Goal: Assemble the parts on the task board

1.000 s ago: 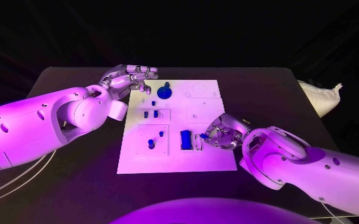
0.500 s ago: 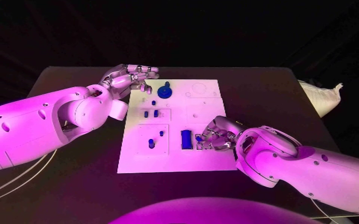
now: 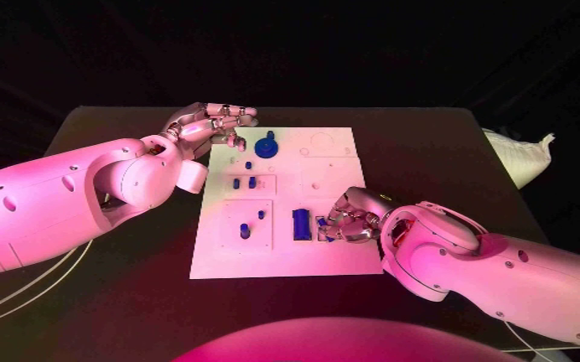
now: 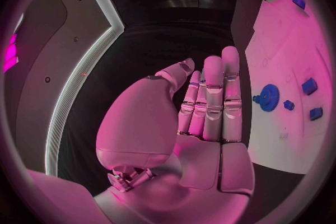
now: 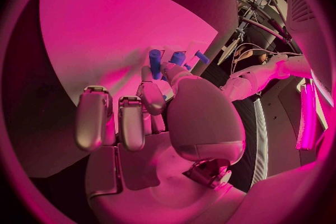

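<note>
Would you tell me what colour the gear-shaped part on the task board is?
Blue; the gear-shaped part shows best in the left wrist view.

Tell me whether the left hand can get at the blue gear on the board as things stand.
Probably yes. The left hand hovers open just beside the blue gear at the board's far end, with nothing between them; the right hand works farther down the board.

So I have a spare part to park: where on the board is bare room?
Free: the task board far right section behind the right hand, and the near strip along its front edge. Crowded: the left column with blue parts and around the blue block.
</note>
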Motion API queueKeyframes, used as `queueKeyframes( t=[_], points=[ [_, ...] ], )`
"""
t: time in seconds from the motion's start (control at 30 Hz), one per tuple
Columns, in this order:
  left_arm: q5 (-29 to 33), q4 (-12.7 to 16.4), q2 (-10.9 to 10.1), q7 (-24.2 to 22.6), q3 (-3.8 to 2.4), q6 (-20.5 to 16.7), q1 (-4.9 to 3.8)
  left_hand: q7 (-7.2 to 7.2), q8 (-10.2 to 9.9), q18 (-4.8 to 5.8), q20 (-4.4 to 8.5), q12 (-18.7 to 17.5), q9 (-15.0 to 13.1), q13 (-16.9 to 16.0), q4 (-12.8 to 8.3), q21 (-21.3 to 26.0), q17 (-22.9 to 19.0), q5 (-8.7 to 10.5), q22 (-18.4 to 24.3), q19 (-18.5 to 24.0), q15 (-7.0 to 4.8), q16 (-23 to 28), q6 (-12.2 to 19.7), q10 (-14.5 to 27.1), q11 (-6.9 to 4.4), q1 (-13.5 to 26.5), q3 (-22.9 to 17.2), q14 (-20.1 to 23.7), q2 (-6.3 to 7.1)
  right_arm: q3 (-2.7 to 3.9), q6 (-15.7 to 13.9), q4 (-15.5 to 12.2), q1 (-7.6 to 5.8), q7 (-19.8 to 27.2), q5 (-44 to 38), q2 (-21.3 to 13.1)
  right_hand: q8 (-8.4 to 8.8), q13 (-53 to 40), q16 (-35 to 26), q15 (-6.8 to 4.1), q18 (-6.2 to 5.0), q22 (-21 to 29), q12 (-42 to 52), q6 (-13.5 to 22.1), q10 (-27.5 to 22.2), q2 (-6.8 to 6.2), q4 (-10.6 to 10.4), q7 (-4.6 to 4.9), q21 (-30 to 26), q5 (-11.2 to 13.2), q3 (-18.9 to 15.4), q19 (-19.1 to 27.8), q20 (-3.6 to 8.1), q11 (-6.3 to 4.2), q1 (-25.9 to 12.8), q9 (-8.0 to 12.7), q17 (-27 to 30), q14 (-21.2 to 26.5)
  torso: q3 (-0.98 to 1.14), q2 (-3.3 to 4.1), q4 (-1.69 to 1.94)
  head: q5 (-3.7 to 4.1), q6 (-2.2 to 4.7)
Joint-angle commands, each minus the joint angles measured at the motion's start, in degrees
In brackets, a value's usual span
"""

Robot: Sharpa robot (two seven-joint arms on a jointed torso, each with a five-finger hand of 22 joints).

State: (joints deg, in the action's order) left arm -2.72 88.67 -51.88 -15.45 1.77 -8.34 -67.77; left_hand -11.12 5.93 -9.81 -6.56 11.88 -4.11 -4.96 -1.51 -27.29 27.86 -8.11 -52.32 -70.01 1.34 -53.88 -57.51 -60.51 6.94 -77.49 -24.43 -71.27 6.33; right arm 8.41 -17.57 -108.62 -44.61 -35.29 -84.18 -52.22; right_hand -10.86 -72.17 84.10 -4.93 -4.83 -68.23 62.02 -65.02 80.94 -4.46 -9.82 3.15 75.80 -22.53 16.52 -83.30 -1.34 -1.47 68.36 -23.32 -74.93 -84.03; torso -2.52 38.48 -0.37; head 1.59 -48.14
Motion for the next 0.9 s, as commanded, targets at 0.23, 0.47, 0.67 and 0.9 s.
queueKeyframes(
  t=[0.23, 0.47, 0.67, 0.9],
  points=[
    [-0.3, 0.1, 0.1, 0.2, -0.02, 1.5, -0.02, 0.0, 0.1, -0.58, -0.36, 0.2, 0.1, 0.1, -0.1, 0.2, -0.1, -0.35, 0.1, -0.1, 0.11, -0.2, 0.5, 0.5, -0.06, -0.2, 0.3, 0.3, -0.26, 0.0, 1.5, 0.8, -0.1, -0.8, -4.3, 0.7, -0.3, -0.1, 0.3, -0.33, 0.46, -0.4, 0.2, -0.7, 0.3, 0.19, -0.5, -0.3, 0.4, -0.2, -0.1, -0.1, 0.57, -0.03, -0.7, -0.1, -8.2, -4.6, -0.04, 0.02, 0.0, -0.04, 0.03],
    [-0.3, 0.1, 0.1, 0.4, -0.02, 1.8, -0.02, -0.05, 0.2, -0.57, -0.39, 0.4, 0.1, 0.1, -0.2, 0.3, -0.1, -0.34, 0.1, -0.1, 0.14, -0.2, 0.6, 0.6, -0.01, -0.3, 0.4, 0.4, -0.29, 0.0, 2.1, 1.5, -0.24, -0.8, -4.8, 1.4, -0.4, -0.2, 0.5, -0.39, 0.51, -0.6, 0.4, -0.8, 0.4, 0.35, -0.9, -0.34, 0.6, 0.0, -0.3, -0.2, 0.64, -0.08, -1.3, -0.2, -8.4, -4.7, -0.06, -0.02, 0.04, -0.01, -0.11],
    [-0.6, 0.2, 0.1, 0.6, -0.02, 2.0, -0.02, -0.06, 0.2, -0.57, -0.4, 0.4, 0.1, 0.1, -0.1, 0.3, -0.1, -0.33, 0.2, -0.1, 0.15, -0.2, 0.6, 0.6, 0.0, -0.3, 0.4, 0.4, -0.28, 0.0, 3.8, 1.8, -0.28, -0.8, -4.8, 2.0, -0.5, -0.4, 0.6, -0.4, 0.54, -0.7, 0.5, -0.9, 0.6, 0.29, -1.7, -0.34, 0.6, 1.0, -1.2, -0.2, 0.69, -0.08, -2.6, -0.4, -8.6, -4.7, -0.02, -0.02, 0.02, -0.05, -0.14],
    [-0.9, 0.2, 0.0, 0.8, -0.02, 2.2, -0.02, -0.06, 0.2, -0.57, -0.4, 0.4, 0.1, 0.1, -0.1, 0.3, -0.1, -0.33, 0.2, -0.1, 0.15, -0.2, 0.6, 0.6, 0.0, -0.3, 0.4, 0.4, -0.28, 0.0, 5.3, 1.8, -0.29, -0.7, -4.8, 2.2, -0.7, -0.9, 1.4, -0.4, 0.75, -1.8, 1.1, -1.2, 0.9, 0.82, -3.6, -0.4, 1.3, 0.7, -2.9, -0.5, 0.67, -0.1, -5.2, -0.6, -9.6, -4.9, 0.0, -0.03, 0.0, -0.07, -0.16]
  ],
)
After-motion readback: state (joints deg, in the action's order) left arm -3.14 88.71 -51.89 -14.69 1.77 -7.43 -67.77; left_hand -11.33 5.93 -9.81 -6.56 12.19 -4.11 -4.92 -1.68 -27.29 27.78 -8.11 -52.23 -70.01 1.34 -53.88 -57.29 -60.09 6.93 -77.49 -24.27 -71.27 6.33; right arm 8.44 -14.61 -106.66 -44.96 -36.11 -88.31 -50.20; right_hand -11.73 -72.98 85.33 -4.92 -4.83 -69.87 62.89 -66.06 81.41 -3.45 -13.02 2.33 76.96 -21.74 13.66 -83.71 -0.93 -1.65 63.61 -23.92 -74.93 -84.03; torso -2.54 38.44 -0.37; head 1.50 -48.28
